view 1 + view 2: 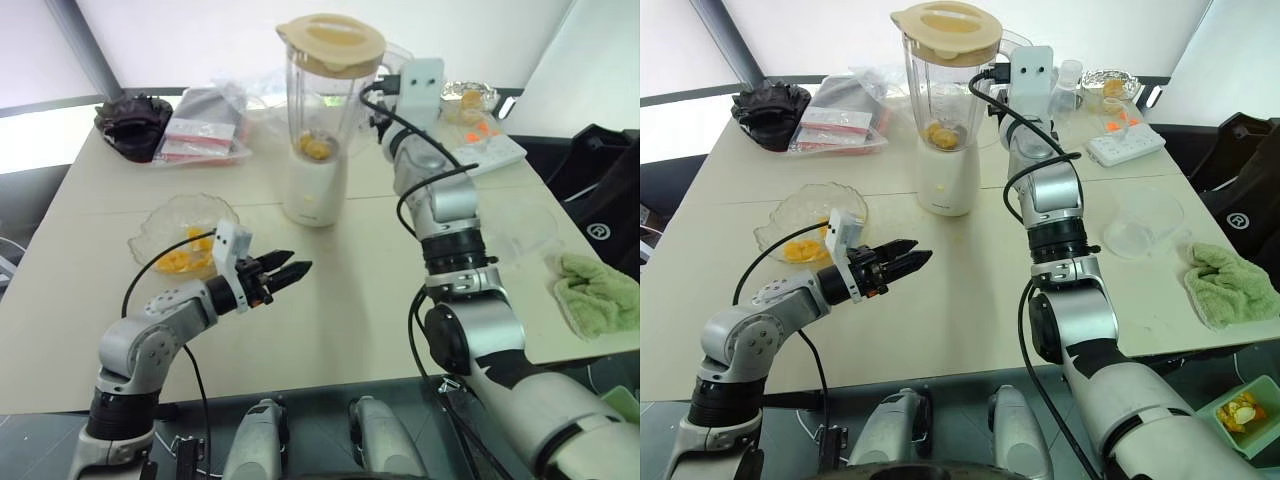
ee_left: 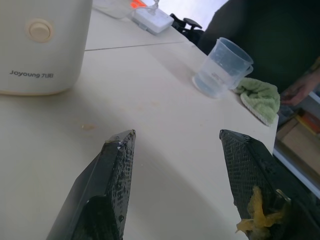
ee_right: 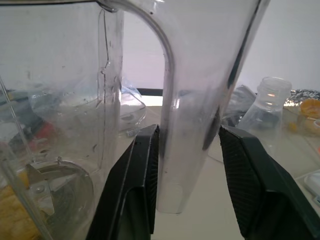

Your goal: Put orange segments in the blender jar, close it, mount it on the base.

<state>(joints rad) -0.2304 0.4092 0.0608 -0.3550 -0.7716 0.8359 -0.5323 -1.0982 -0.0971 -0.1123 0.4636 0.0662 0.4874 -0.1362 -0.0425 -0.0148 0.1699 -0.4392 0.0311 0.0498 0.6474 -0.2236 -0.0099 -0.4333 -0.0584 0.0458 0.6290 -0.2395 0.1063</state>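
The blender jar (image 1: 322,100) is seen seated on the base (image 1: 313,190), lid (image 1: 331,42) on, with orange segments (image 1: 314,148) lying at its bottom by the blade. The jar's handle (image 3: 187,125) is bracketed by the right pincer (image 3: 189,150); one finger is touching it, a gap is left at the other. The left pincer (image 1: 285,271) is held open and empty above the surface (image 1: 330,300), just beside the ruffled dish (image 1: 185,235) where more segments are kept.

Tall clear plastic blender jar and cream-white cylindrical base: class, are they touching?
Touching: the left eye view shows the blender jar seated directly on the base.
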